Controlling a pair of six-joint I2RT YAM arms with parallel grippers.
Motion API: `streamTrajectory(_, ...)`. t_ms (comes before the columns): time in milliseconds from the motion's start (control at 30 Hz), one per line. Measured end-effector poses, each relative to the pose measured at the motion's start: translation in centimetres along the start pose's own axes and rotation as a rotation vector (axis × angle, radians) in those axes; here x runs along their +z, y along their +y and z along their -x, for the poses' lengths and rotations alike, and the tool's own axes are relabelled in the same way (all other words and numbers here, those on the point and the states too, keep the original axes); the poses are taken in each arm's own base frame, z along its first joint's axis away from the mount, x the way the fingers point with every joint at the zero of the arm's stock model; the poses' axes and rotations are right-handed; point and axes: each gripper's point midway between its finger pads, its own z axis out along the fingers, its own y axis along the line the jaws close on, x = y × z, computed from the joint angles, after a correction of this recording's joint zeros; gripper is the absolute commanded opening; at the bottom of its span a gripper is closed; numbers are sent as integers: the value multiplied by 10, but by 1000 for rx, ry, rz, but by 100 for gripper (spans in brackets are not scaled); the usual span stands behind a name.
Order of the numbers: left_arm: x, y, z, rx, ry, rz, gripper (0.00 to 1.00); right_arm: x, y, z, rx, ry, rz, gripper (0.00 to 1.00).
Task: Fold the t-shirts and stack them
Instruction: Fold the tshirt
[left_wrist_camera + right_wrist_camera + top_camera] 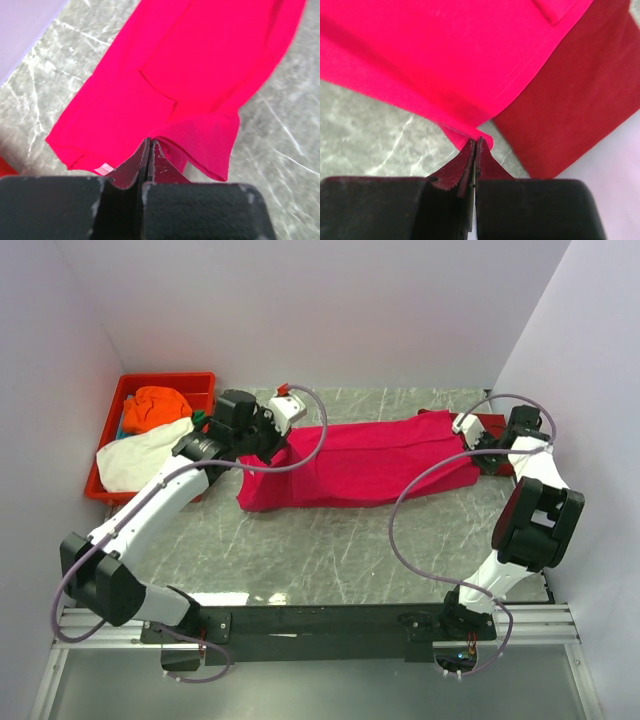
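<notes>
From above, pink-red shirt (370,465) lies stretched in a long band across the marble table (330,550), running left to right between both arms. Left claw (272,450) sits at the shirt's left end, right claw (470,438) at its right end, next to a darker red shirt (493,423) by the right wall. Red tray (110,420) at far left holds an orange shirt (155,408) and a white shirt (140,455) spilling over its rim. Left wrist view: left claw (148,144) has its jaws pressed together, pinching a fold of the pink-red shirt (190,65) near the hem; cloth fans out over the table (285,150) beyond. Right wrist view: right claw (476,143) is clamped tight on a corner edge of the pink-red shirt (445,55), no gap between the jaws. Darker red shirt (580,100) lies flat just beside, partly under the pink-red one. Bare table (370,135) shows at left.
</notes>
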Motion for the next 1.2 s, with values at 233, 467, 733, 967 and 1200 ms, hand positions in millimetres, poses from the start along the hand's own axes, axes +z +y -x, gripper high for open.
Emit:
streamTrajectory(233,16,30,-3,-8,29,41,0,17,-12,17,47,-26,-32,0)
streamTrajectory(467,34,54,-10,-13,67,67,0,39,-25,26,102,-24,-46,0)
streamTrajectory(733,45,66,-34,-37,138,87,0,50,-34,24,145,6,-69,0)
streamTrajectory(967,42,77,-36,-49,137,110,0,60,-38,20,172,34,-83,0)
streamTrajectory(1200,41,79,-38,-53,140,113,0,64,-48,21,191,54,-108,0)
